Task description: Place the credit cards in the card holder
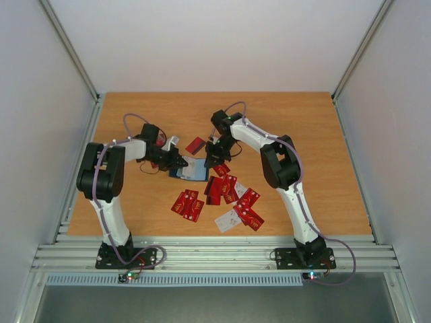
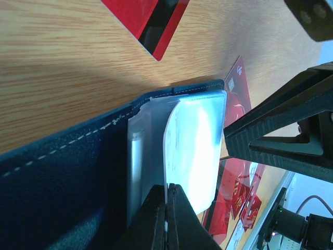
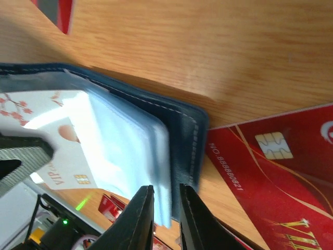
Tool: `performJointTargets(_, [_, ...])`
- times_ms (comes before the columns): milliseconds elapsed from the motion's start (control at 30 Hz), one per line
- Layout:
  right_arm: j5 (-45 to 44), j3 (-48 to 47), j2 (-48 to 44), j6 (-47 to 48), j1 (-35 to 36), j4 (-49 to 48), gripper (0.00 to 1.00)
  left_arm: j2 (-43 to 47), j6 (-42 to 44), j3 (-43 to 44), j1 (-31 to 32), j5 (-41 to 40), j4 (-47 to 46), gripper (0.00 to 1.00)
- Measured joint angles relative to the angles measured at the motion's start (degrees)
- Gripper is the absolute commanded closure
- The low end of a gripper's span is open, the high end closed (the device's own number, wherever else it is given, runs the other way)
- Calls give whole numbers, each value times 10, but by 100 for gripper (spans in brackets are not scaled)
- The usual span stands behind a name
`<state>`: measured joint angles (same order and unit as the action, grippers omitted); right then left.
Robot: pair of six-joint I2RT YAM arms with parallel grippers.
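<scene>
Left jaws together, clamped on one clear sleeve (image 2: 195, 151) of the card holder (image 2: 62, 177). That's my anchor: it stops the holder sliding and lifts the sleeves off the cover so a pocket edge is reachable. Right jaws nearly together, straddling the free edge of the sleeve stack at the holder's corner. There's a thin gap with sleeve edge in it, and I can't tell if they're pinching or just around it. No card in the right jaws, so my read is that side is parting a sleeve to open a pocket, not loading. The holder lies open on the worktop (image 1: 303, 134) between my two wrists, dark cover down, sleeves up. A pale card (image 3: 57, 130) with blossom print shows inside a sleeve, so at least one is in. Just beside the holder's corner lies a chip-up red card (image 3: 270, 156), flat, probably the easiest next pick. Past the far edge is a stripe-up red card (image 2: 151, 21). The other cards (image 1: 225, 192) are scattered and overlapping on the near side, with a white card (image 1: 227, 220) nearest my bases. They look reachable for the right arm while the left holds. Most of the job remains.
</scene>
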<state>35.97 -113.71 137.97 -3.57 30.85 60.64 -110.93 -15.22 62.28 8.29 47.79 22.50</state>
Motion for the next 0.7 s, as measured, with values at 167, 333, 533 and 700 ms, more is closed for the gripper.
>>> performJointTargets(167, [1,-22,5,0,3,-1,89,-6,0,9,5,0,1,100])
performJointTargets(333, [0,-26,14,-1,6,-1,90,-15,0,19,8,1,5,100])
performJointTargets(533, [-8,-26,19,3,6,4,92,-23,0,28,9,6,15,100])
performJointTargets(700, [-11,-25,19,9,6,7,93,-39,5,41,9,21,22,99])
